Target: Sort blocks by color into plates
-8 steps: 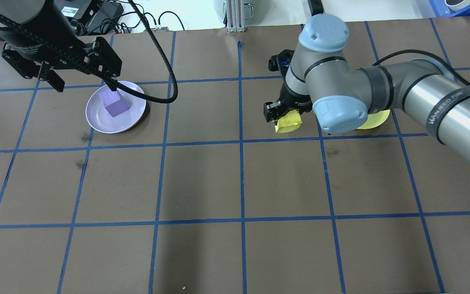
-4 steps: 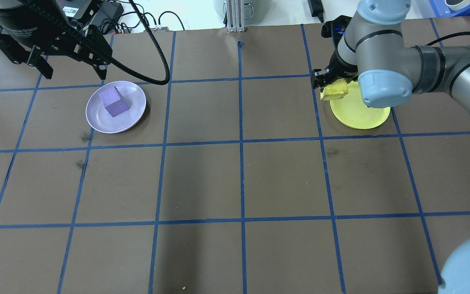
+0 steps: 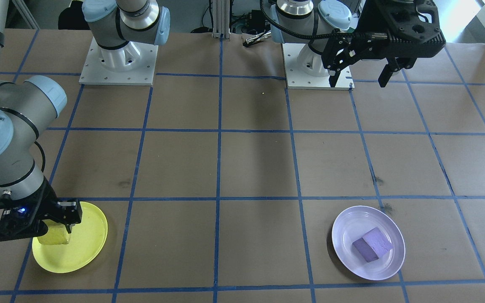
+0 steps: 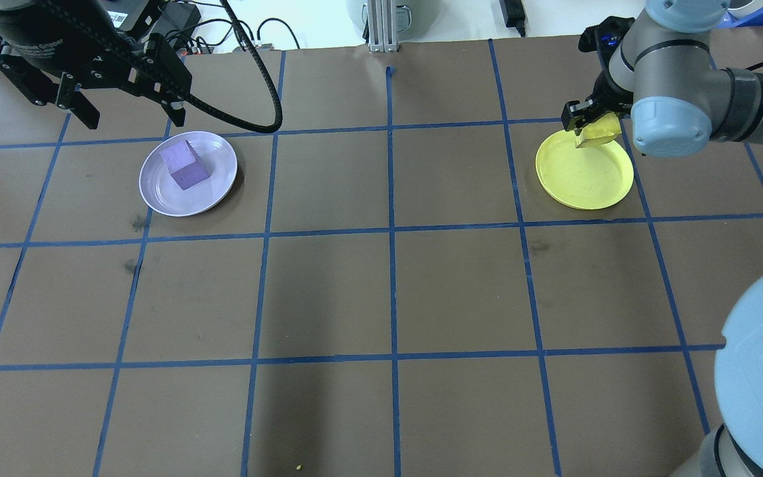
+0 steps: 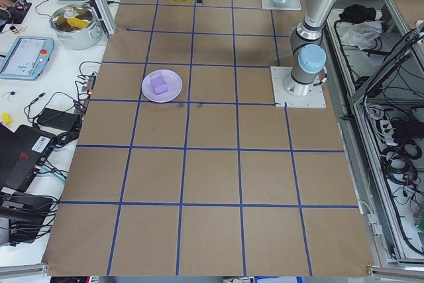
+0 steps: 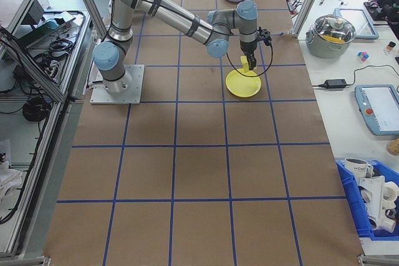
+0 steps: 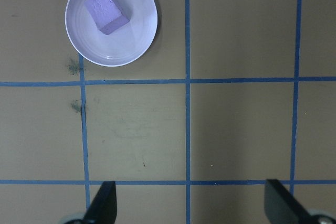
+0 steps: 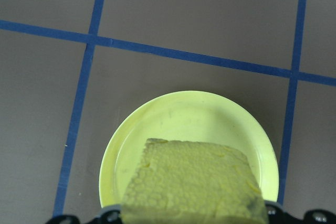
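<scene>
right hand (image 3: 57, 229): pinching yellow block (image 3: 53, 235) above yellow plate (image 3: 84, 248), near rim | left hand (image 3: 360, 75): spread, raised, well apart | purple block (image 4: 185, 167): resting in lavender plate (image 4: 212, 189) | table (image 4: 388, 285): open between plates

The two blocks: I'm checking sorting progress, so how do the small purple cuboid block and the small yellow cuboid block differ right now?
The purple cuboid block lies free in the pale lavender round plate; the yellow cuboid block is clamped in the right gripper over the bright yellow round plate. The open left gripper is well clear of the purple one. Both look rough-textured and far smaller than their plates.
</scene>
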You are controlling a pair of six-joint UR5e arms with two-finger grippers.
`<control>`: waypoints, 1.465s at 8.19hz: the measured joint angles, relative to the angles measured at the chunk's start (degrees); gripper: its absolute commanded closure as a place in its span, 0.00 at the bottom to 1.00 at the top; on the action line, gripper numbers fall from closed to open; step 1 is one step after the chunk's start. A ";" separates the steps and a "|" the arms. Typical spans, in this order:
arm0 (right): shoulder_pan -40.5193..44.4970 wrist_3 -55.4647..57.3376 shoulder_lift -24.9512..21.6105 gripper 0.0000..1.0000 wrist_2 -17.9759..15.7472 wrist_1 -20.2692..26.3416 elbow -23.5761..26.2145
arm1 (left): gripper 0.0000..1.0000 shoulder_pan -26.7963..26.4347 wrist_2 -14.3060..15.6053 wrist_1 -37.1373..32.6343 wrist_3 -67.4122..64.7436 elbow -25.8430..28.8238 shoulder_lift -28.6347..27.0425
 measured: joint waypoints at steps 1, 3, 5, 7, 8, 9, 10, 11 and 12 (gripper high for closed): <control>-0.68 -1.60 1.35 1.00 0.02 -0.27 -0.55 | 0.00 0.00 -0.07 -0.69 0.05 0.01 0.13; -1.10 -5.89 3.95 1.00 -1.25 1.46 -1.43 | 0.00 -0.10 -0.30 -1.21 0.01 0.01 0.21; -1.17 -8.40 5.34 0.70 -1.97 5.56 -1.41 | 0.00 -0.14 -0.80 -1.33 -0.06 -0.06 0.32; -1.15 -8.50 5.99 0.00 -1.89 6.64 -2.69 | 0.00 -0.15 -3.11 -1.20 -0.20 -0.02 0.21; -1.12 -8.37 6.37 0.00 -1.82 6.66 -3.49 | 0.00 -0.13 -3.41 -1.15 -0.24 -0.05 0.22; -1.12 -8.29 6.49 0.00 -1.68 6.64 -4.07 | 0.00 -0.13 -3.52 -1.13 -0.26 -0.08 0.22; -1.11 -8.23 6.32 0.00 -1.63 6.73 -4.63 | 0.00 -0.14 -3.59 -1.13 -0.29 -0.11 0.30; -1.07 -8.18 6.09 0.00 -1.80 7.01 -5.36 | 0.00 -0.15 -3.49 -1.15 -0.28 -0.12 0.39; -1.04 -8.16 5.36 0.00 -1.95 7.26 -5.84 | 0.00 -0.18 -3.41 -1.15 -0.27 -0.13 0.44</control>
